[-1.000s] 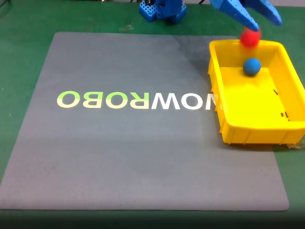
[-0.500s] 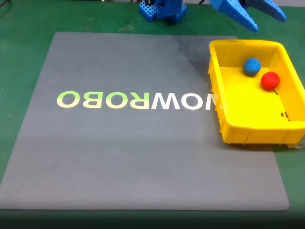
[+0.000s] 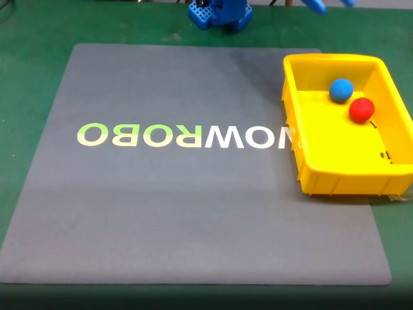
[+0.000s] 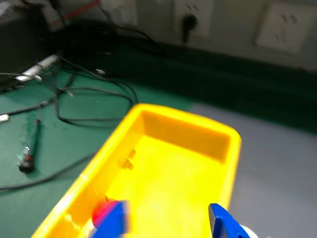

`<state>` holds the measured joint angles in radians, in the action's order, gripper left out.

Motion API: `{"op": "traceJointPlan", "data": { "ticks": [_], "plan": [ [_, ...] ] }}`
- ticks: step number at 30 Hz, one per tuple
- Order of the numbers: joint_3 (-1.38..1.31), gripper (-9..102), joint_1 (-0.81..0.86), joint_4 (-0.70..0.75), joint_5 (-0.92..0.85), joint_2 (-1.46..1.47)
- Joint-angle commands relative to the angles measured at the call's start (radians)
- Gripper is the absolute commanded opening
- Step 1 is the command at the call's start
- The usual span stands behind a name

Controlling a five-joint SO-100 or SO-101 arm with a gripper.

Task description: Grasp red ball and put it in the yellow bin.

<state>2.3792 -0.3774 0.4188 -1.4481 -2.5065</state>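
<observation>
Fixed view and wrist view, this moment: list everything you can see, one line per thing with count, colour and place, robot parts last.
red ball: one, red, inside the bin, right of the blue ball in the fixed view.
blue ball: one, blue, inside the bin, toward its far end.
yellow bin: one, yellow, on the mat's right edge in the fixed view.
mat: one, grey with pale lettering, on the green table.
table: one, green, under everything.
cables: several, black, on the green surface left of the bin in the wrist view.
wall sockets: three, white, on the wall behind.
arm base: one, blue, top edge of the fixed view.
fingers: blue, above the bin, holding nothing.
</observation>
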Motion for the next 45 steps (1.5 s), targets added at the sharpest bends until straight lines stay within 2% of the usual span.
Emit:
{"op": "traceJointPlan", "data": {
  "ticks": [1,8,14,21,26,30,39,45],
  "plan": [
    [-0.02,0,0.089,0.109,0.034,-0.112],
    [0.156,0,0.241,0.307,0.005,-0.242],
    [0.29,0,0.298,0.425,0.054,-0.339],
    [0.466,0,0.327,0.457,0.043,-0.44],
    [0.629,0,0.353,0.565,0.017,-0.643],
    [0.719,0,0.402,0.603,-0.008,-0.653],
    [0.721,0,0.396,0.89,-0.044,-0.819],
    [0.721,0,0.396,0.946,-0.107,-0.819]
  ]
}}
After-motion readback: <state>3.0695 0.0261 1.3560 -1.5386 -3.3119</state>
